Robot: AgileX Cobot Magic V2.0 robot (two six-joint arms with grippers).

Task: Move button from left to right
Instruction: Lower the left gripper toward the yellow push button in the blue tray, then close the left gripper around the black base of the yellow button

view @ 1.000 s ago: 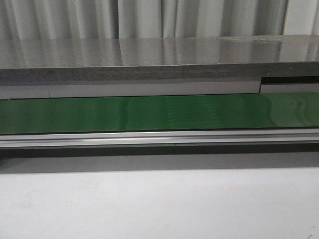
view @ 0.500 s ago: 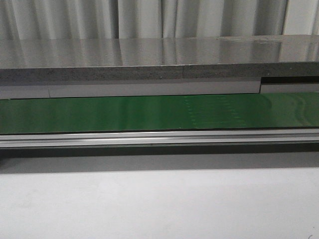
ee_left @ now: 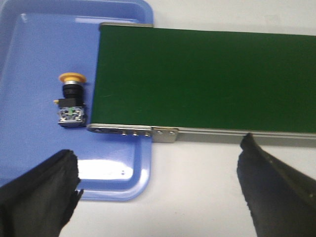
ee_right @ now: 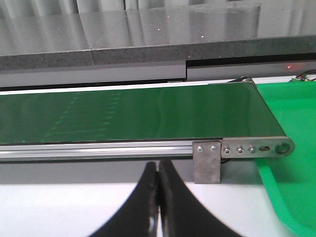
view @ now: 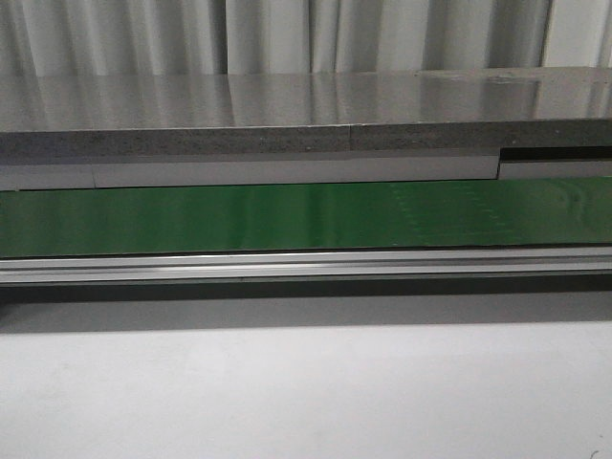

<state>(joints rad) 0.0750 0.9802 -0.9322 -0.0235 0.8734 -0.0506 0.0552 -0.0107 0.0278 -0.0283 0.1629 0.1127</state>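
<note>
Button [ee_left: 72, 100] with its yellow-orange cap and black switch body lies on its side in the blue tray [ee_left: 29, 54], just beside the end of the green conveyor belt [ee_left: 207, 79]. Left end effector [ee_left: 158, 190] hovers over the white surface [ee_left: 197, 187], fingers spread wide, holding nothing. Right end effector [ee_right: 158, 197] has its fingers pressed together near the green tray [ee_right: 291, 182].
</note>
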